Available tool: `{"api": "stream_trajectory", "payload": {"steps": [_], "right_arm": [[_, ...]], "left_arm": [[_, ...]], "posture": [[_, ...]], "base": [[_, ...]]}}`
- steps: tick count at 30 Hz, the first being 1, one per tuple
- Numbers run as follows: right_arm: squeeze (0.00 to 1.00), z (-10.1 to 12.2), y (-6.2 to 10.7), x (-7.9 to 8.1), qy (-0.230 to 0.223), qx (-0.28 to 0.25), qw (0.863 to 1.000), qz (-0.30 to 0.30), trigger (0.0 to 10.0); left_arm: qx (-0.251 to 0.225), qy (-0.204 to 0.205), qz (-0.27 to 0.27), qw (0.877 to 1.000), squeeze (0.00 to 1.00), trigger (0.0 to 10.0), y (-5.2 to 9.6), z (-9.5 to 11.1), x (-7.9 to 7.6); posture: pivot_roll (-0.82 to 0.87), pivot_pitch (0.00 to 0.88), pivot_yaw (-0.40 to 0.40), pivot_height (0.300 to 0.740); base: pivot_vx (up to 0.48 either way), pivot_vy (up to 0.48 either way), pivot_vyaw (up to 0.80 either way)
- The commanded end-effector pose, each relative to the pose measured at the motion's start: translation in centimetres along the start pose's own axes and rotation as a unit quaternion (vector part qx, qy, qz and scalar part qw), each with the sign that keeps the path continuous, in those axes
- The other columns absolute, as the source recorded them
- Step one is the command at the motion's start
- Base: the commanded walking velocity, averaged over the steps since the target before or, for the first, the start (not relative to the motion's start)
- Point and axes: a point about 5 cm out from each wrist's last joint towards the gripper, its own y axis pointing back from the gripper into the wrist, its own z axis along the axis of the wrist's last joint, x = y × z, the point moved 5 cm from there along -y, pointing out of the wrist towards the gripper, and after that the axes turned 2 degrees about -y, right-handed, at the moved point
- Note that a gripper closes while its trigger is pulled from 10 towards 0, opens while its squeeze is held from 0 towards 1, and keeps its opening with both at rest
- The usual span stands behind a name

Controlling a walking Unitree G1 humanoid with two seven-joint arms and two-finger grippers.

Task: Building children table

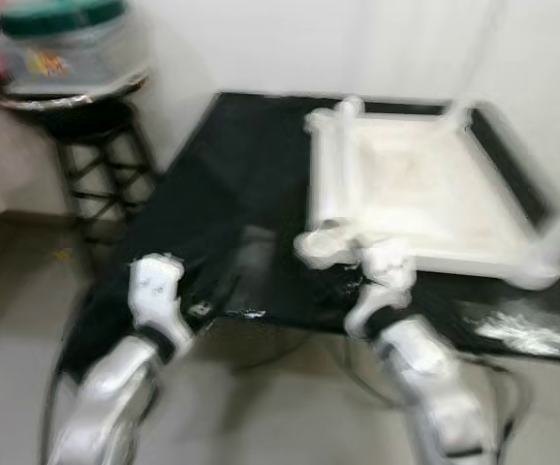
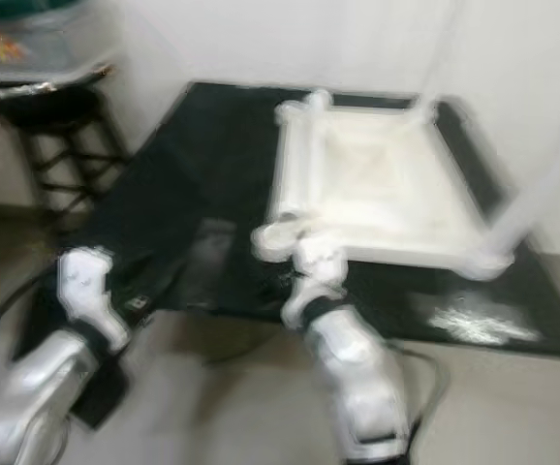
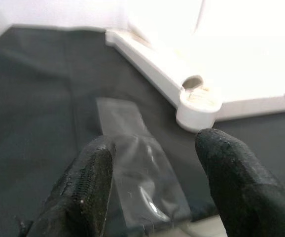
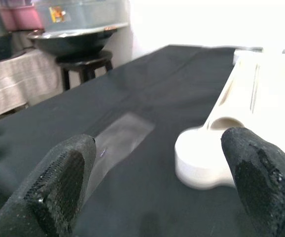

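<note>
White wall [image 1: 261, 39], seemingly black stool [image 1: 101, 155]

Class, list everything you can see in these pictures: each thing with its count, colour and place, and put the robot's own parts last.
Table top: one, white, upside down on the black sheet, round leg sockets at its corners.
Black sheet: one, black, spread over a table against the wall.
Clear plastic bags: two, transparent, one flat on the sheet beside the near corner socket, the other at the right front of the sheet.
Stool: one, black, left of the sheet.
Basin: one, dark, on the stool, holding a clear container.
Left hand: one, black fingers open, above the bag beside the socket.
Right hand: one, black fingers open, near the corner socket.
</note>
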Motion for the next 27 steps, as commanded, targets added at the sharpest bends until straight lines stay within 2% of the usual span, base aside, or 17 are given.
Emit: {"api": "stream_trajectory", "payload": {"steps": [1,2,3,4,6,8,9,10,11,12,16,20,22,25,27], "right_arm": [[0.0,-0.9,0.1,-0.2,0.008,0.01,1.0,-0.011,10.0],[0.0,-1.9,0.0,0.2,0.012,0.009,1.0,-0.008,10.0],[0.0,-1.9,0.0,0.2,0.012,0.009,1.0,-0.008,10.0],[0.0,-2.5,-0.1,-0.2,0.035,0.018,0.999,-0.024,10.0],[0.0,-2.5,-0.1,-0.2,0.035,0.018,0.999,-0.024,10.0],[0.0,-1.6,-0.2,-0.2,0.002,0.007,1.0,-0.027,10.0],[0.0,-1.6,-0.2,-0.2,0.002,0.007,1.0,-0.027,10.0],[0.0,-2.4,-0.3,0.0,0.022,0.02,0.999,-0.018,10.0],[0.0,-2.4,-0.3,0.0,0.022,0.02,0.999,-0.018,10.0],[0.0,-3.3,-0.4,0.3,0.055,0.032,0.998,-0.007,10.0],[0.0,-3.1,-0.5,0.6,0.064,0.028,0.998,0.001,10.0],[0.0,-2.9,-1.0,-0.1,0.077,0.025,0.997,-0.005,10.0],[0.0,-2.9,-1.0,-0.1,0.077,0.025,0.997,-0.005,10.0],[0.0,-2.6,-1.5,-1.2,0.099,0.025,0.995,-0.014,10.0],[0.0,-2.6,-1.6,-1.4,0.101,0.028,0.994,-0.015,10.0]], "left_arm": [[0.015,-0.012,-0.022,1.0,0.0,10.0,-0.2,-0.9,-0.8],[0.022,-0.011,-0.035,0.999,0.0,10.0,-0.1,-2.2,-1.2],[0.022,-0.011,-0.035,0.999,0.0,10.0,-0.1,-2.2,-1.2],[0.041,-0.017,-0.02,0.999,0.0,10.0,-0.2,-3.3,-0.8],[0.041,-0.017,-0.02,0.999,0.0,10.0,-0.2,-3.3,-0.8],[0.024,0.036,0.0,0.999,0.0,10.0,-0.7,-2.5,-0.6],[0.024,0.036,0.0,0.999,0.0,10.0,-0.7,-2.5,-0.6],[0.029,0.024,-0.008,0.999,0.0,10.0,-0.9,-2.9,-1.0],[0.029,0.024,-0.008,0.999,0.0,10.0,-0.9,-2.9,-1.0],[0.033,0.001,-0.008,0.999,0.0,10.0,-1.3,-3.3,-1.2],[0.022,0.001,0.003,1.0,0.0,10.0,-1.7,-2.7,-1.1],[-0.012,-0.03,0.011,0.999,0.0,10.0,-2.6,-1.0,-0.6],[-0.012,-0.03,0.011,0.999,0.0,10.0,-2.6,-1.0,-0.6],[-0.054,-0.079,0.002,0.995,0.0,10.0,-3.2,1.4,-0.6],[-0.059,-0.085,-0.001,0.995,0.0,10.0,-3.3,1.8,-0.6]], "posture": [[-0.06,0.032,0.018,0.74],[-0.08,0.027,0.024,0.74],[-0.08,0.027,0.024,0.74],[-0.09,0.0,0.038,0.74],[-0.09,0.0,0.038,0.74],[-0.08,0.006,0.033,0.74],[-0.08,0.006,0.033,0.74],[-0.09,0.0,0.009,0.74],[-0.09,0.0,0.009,0.74],[-0.09,0.0,0.009,0.74],[-0.09,0.0,0.003,0.74],[-0.09,0.0,-0.037,0.74],[-0.09,0.0,-0.037,0.74],[-0.09,0.0,-0.041,0.74],[-0.09,0.0,-0.041,0.74]], "base": [[0.0,0.0,-0.8],[0.0,0.0,-0.8],[0.0,0.0,-0.8],[0.0,0.0,-0.8],[0.0,0.0,-0.8],[0.0,0.0,-0.8],[0.0,0.0,-0.8],[0.0,0.0,-0.8],[0.0,0.0,-0.8],[0.0,0.0,0.0],[0.0,0.0,0.0],[0.0,0.0,0.0],[0.0,0.0,0.0],[0.082,0.0,0.0],[0.247,0.0,0.0]]}}
